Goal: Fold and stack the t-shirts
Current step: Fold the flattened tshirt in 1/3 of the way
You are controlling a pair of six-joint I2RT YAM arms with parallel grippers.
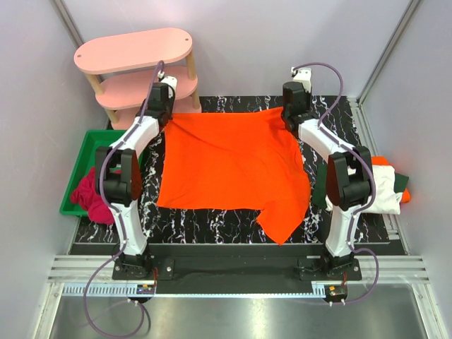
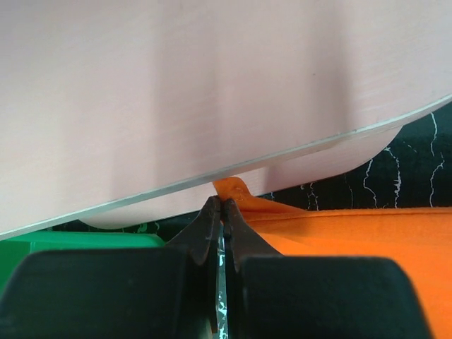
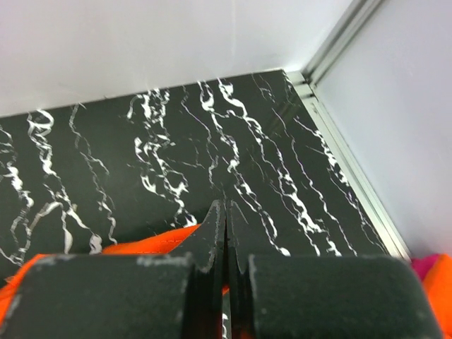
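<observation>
The large bright orange t-shirt lies spread flat on the black marbled mat. My left gripper is shut on its far left corner. In the left wrist view a tab of orange cloth sticks out past the closed tips. My right gripper is shut on the far right corner; in the right wrist view the orange hem runs in between the closed jaws. A pile of white, dark green and orange t-shirts sits at the mat's right edge.
A pink three-tier shelf stands at the back left, directly above my left gripper, and fills the left wrist view. A green bin at the left holds dark red cloth. Walls close in the back and the sides.
</observation>
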